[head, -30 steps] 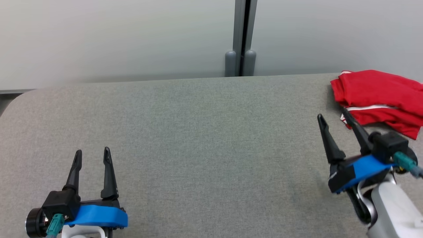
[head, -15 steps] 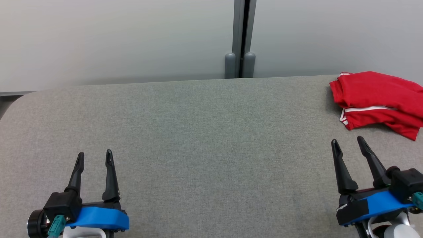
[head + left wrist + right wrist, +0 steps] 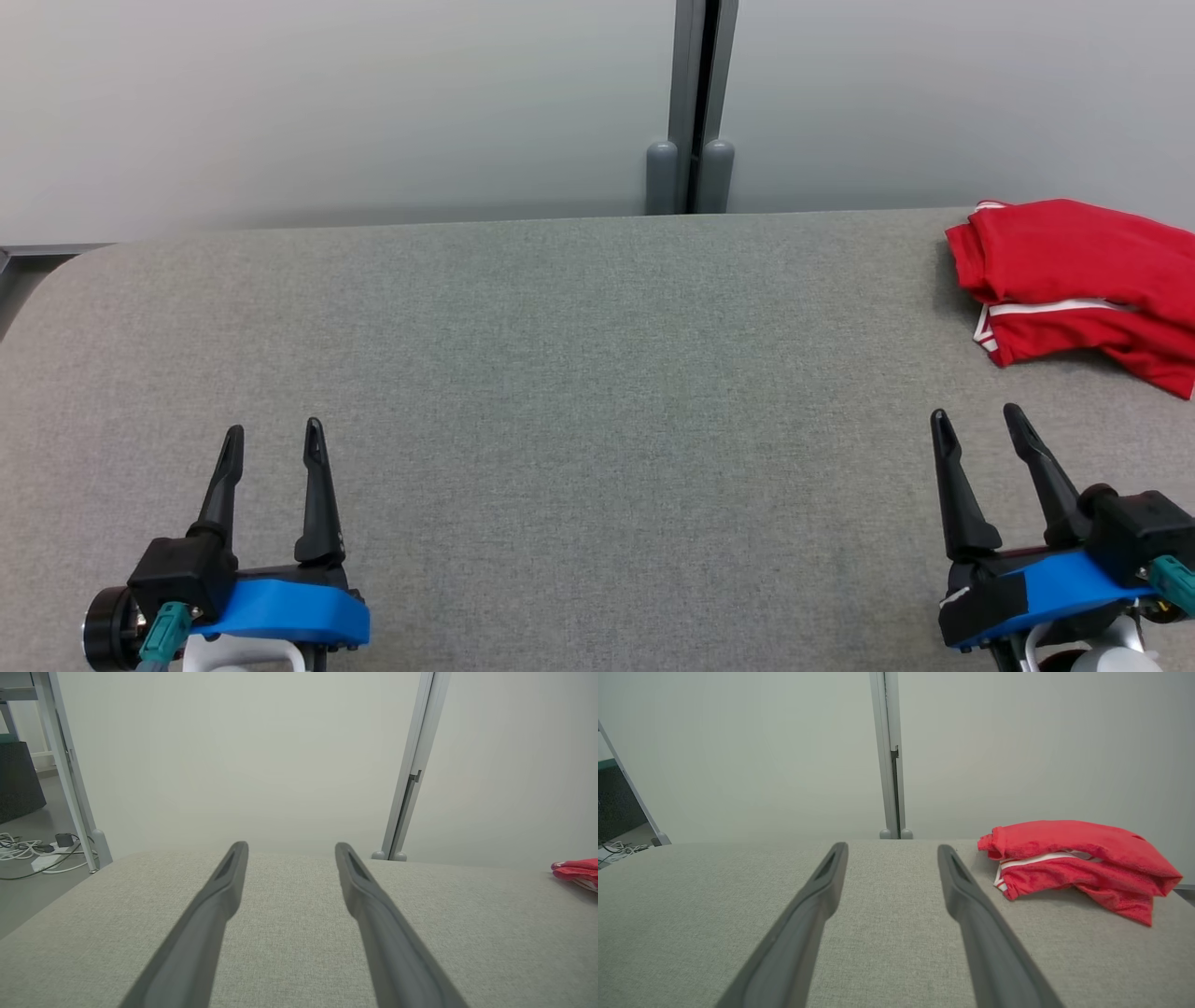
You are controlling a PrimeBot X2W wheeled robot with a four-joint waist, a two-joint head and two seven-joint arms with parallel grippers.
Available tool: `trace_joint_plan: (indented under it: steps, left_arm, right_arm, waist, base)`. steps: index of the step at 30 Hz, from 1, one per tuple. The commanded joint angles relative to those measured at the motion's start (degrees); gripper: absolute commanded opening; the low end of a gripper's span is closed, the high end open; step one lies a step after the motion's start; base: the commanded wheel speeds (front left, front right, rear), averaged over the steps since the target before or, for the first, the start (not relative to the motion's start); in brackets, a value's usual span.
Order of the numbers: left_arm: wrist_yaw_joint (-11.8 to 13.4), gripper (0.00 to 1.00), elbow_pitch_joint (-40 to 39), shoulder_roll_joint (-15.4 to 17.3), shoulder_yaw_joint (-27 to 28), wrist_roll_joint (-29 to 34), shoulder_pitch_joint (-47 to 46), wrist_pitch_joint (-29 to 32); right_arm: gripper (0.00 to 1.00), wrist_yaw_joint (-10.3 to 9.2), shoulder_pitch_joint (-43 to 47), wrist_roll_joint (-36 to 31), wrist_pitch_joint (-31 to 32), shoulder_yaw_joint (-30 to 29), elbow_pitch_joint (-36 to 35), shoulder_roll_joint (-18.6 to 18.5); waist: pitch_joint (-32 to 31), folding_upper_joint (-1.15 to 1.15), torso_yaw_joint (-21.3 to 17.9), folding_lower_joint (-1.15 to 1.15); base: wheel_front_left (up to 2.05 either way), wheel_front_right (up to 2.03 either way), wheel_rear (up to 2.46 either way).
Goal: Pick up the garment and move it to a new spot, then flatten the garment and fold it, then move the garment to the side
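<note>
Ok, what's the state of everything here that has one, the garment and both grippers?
garment: loosely folded, lying at the far right of the table, untouched.
left gripper: open, empty, above the table.
right gripper: open, empty, short of the garment.

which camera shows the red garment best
The right wrist view: the red garment lies whole and close on the grey surface, white stripe visible. The head view has it at the far right, cut off by the frame edge. The left wrist view catches a red sliver at its right edge.
</note>
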Motion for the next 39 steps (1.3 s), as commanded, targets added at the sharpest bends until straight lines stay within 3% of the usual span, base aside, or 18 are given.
trace_joint_plan:
  steps: [1, 15, 16, 20, 39]
  left_arm:
    - [0.22, 1.00, 0.19, 0.31, -0.37, -0.29, -0.74, 0.07]
    - [0.86, 1.00, 0.97, 0.74, -0.55, -0.79, -0.96, -0.21]
    - [0.69, 0.00, 1.14, 0.42, -0.55, -0.62, -0.12, -0.02]
    - [0.62, 0.00, 3.00, -0.31, -0.39, -1.31, 0.93, 0.35]
    - [-0.91, 0.00, 2.86, -0.85, 1.63, -21.15, -0.30, 5.26]
  right_arm:
    - [1.00, 0.02, -1.01, -0.60, -0.43, -0.17, 0.77, 0.39]
    - [1.00, 0.02, -2.42, -0.82, -1.64, -0.27, 4.10, 0.92]
    - [0.00, -0.01, -1.65, -0.44, -1.45, -0.25, 4.15, 0.68]
    - [0.00, -0.01, -0.83, 0.40, -1.14, -0.36, 6.08, 0.74]
    - [0.00, -0.01, -1.79, 20.86, 2.29, -1.20, 7.24, 0.82]
  waist:
    - [0.01, 0.00, 0.10, 0.00]
    - [-0.31, 0.00, 0.04, 0.00]
    - [-0.32, 0.00, 0.04, 0.00]
    - [-0.35, 0.00, 0.05, 0.01]
    - [-0.76, 0.00, 0.03, 0.01]
  base:
    - [0.00, 0.00, 0.00]
    - [0.00, 0.00, 0.00]
    - [0.00, 0.00, 0.00]
    - [0.00, 0.00, 0.00]
    - [0.00, 0.00, 0.00]
